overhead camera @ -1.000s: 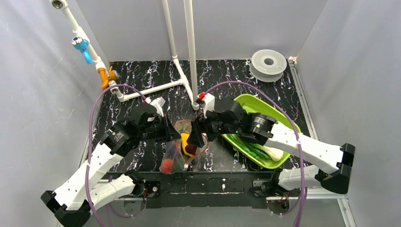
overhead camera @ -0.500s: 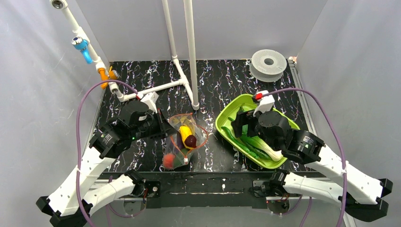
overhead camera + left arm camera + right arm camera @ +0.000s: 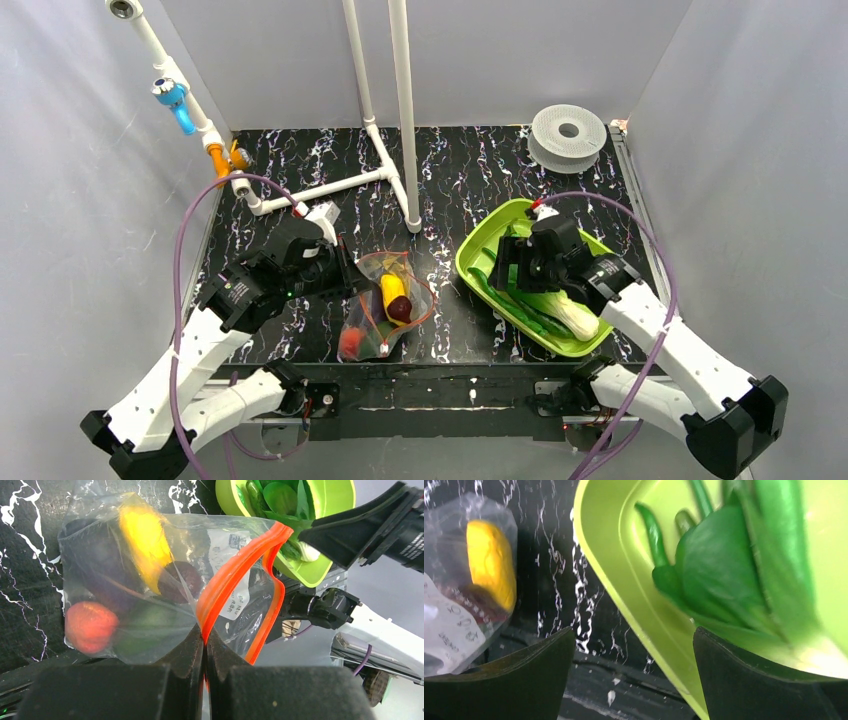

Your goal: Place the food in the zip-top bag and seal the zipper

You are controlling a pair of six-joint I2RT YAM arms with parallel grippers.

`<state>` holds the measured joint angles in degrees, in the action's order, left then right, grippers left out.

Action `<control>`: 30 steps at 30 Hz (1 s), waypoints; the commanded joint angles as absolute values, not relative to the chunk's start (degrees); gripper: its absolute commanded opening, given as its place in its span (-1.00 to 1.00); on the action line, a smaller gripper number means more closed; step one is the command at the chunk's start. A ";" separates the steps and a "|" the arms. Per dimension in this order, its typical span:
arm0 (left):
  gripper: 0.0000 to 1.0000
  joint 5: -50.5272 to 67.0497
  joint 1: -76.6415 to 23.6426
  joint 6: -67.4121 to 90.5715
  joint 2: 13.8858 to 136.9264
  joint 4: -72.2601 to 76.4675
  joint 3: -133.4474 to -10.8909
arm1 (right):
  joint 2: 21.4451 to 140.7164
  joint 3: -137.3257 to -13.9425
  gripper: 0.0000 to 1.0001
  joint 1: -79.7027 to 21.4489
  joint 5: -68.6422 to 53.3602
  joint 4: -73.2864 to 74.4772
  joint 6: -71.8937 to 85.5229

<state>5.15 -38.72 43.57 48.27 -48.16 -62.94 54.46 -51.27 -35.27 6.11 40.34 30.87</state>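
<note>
The clear zip-top bag [image 3: 372, 318] lies on the black marbled table between the arms, mouth open. Inside it are a yellow piece [image 3: 142, 535], a dark eggplant [image 3: 180, 580], a red tomato [image 3: 90, 626] and something green. My left gripper [image 3: 204, 642] is shut on the red-orange zipper [image 3: 235, 570] at the bag's left edge. My right gripper [image 3: 634, 640] hangs open and empty over the near-left rim of the lime-green tray [image 3: 609, 570]. Long green vegetables [image 3: 719, 565] and a white-stemmed leafy one [image 3: 580, 320] lie in that tray.
White pipes [image 3: 405, 110] stand at the back middle, with a horizontal branch [image 3: 320, 188] toward the left. A white spool [image 3: 568, 132] sits at the back right. Blue and orange fittings [image 3: 180, 105] hang on the slanted pipe at left. Grey walls enclose the table.
My right arm has pulled away from the bag's mouth and swung right over the tray, jaws wide. The left gripper has kept its hold on the zipper, and the bag has stayed at about the same height.
</note>
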 commanded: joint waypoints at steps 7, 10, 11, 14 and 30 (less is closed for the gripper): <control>-1.00 7.16 -38.64 43.41 48.24 -47.12 -61.77 | 57.36 -44.50 0.81 -34.22 -1.10 34.63 34.65; -1.00 7.29 -38.66 43.93 47.84 -46.55 -60.68 | 58.07 -44.30 0.84 -32.97 3.55 33.95 33.32; -1.00 7.37 -38.62 44.03 47.84 -46.31 -60.36 | 58.69 -44.24 0.85 -31.88 4.62 33.62 32.93; -1.00 7.76 -38.59 44.08 47.97 -46.56 -60.79 | 62.64 -44.87 0.86 -22.56 4.37 31.34 30.34; -1.00 7.60 -38.59 43.45 47.43 -47.68 -61.25 | 66.91 -55.15 0.74 -17.65 9.90 38.48 22.55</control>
